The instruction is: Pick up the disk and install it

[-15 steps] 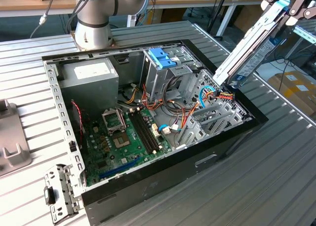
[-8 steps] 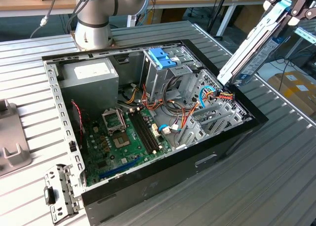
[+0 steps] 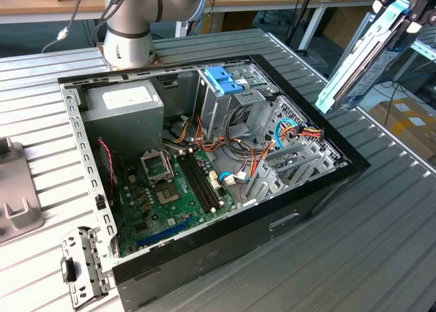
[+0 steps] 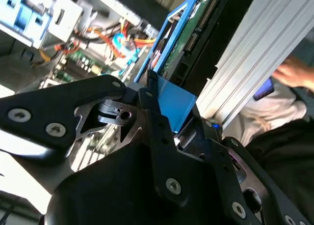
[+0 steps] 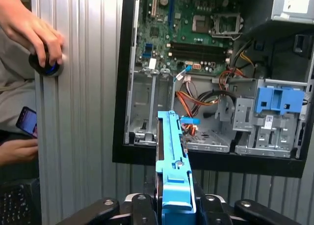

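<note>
gripper clamping on disk | disk hanging tilted above table, beside case, exterior view's right | case lying open

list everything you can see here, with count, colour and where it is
disk: one, silver with light blue rails, held up tilted, to the exterior view's right of the case
computer case: one, black, open, lying on the table
power supply: one, grey, in the case corner near the arm base
motherboard: one, green, on the case floor
blue bracket: one, atop the metal drive cage
cables: a bundle, orange, red and yellow, mid-case
table: one, ribbed silver metal
phone: one, dark, beside the table
person's hand: on a dark knob on the table
arm base: one, grey, behind the case
gripper: one, black, shut on the disk
</note>
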You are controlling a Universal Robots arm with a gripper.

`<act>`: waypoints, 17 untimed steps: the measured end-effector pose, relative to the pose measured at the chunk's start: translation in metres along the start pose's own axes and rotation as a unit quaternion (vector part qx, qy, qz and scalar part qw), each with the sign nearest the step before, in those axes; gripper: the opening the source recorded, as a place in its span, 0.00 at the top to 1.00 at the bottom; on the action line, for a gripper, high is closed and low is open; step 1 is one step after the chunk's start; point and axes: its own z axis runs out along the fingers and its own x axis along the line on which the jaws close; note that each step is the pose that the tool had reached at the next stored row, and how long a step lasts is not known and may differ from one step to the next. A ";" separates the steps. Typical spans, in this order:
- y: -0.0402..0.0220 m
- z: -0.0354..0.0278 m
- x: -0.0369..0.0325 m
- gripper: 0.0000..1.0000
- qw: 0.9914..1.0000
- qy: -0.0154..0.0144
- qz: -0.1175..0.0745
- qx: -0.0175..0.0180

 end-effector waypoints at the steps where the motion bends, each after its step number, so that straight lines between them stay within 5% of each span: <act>1: 0.0001 0.0000 0.0000 0.63 1.000 0.000 0.000 0.008; 6: 0.0003 -0.0001 0.0000 0.63 0.999 0.001 0.000 0.050; 7: 0.0004 -0.0001 0.0000 0.63 0.998 0.001 0.000 0.065; 8: 0.0006 -0.0001 0.0000 0.63 0.997 0.001 0.000 0.076; 9: 0.0007 -0.0001 0.0000 0.63 0.997 0.001 0.000 0.080; 14: 0.0009 0.0004 0.0000 0.63 0.997 -0.001 0.003 0.081; 17: 0.0013 0.0033 0.0000 0.63 0.996 0.006 0.035 0.081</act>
